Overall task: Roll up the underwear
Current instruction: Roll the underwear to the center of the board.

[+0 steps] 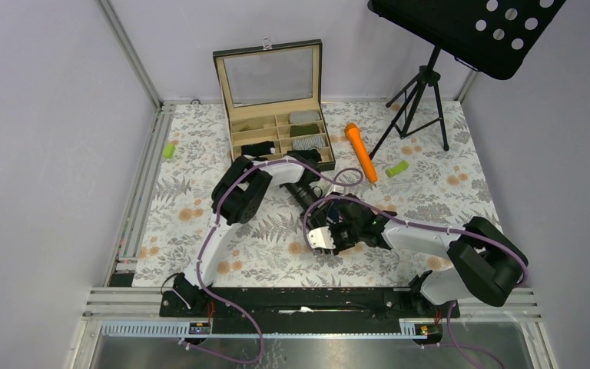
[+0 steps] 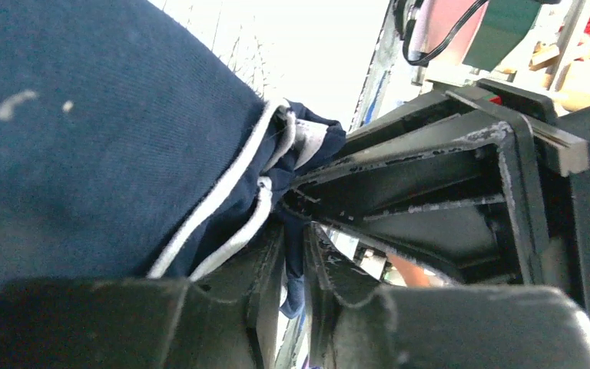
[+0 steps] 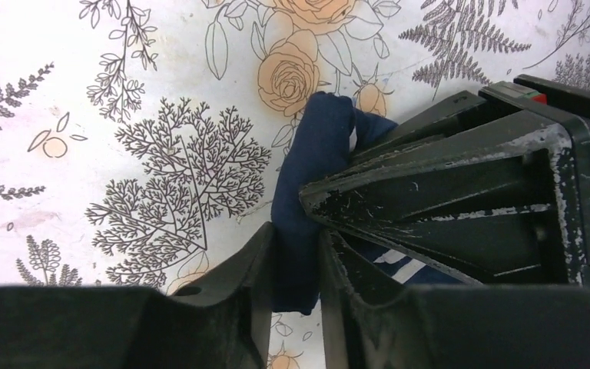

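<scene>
The navy blue underwear [image 2: 84, 138] with white trim fills the left of the left wrist view. My left gripper [image 2: 298, 234] is shut on a fold of it. In the right wrist view another part of the navy underwear [image 3: 315, 154] hangs bunched over the floral tablecloth, and my right gripper [image 3: 299, 238] is shut on it. In the top view the left gripper [image 1: 307, 192] and the right gripper [image 1: 336, 233] sit close together at the table's middle, and they hide most of the fabric. A black rolled piece [image 1: 257, 148] and olive pieces [image 1: 304, 130] lie in the box's compartments.
An open compartment box [image 1: 234, 142] stands at the back centre. An orange carrot-shaped stick [image 1: 361, 151] and a light-green cylinder [image 1: 397, 167] lie right of it. Another green piece [image 1: 170, 149] lies far left. A music stand tripod [image 1: 422, 100] stands back right.
</scene>
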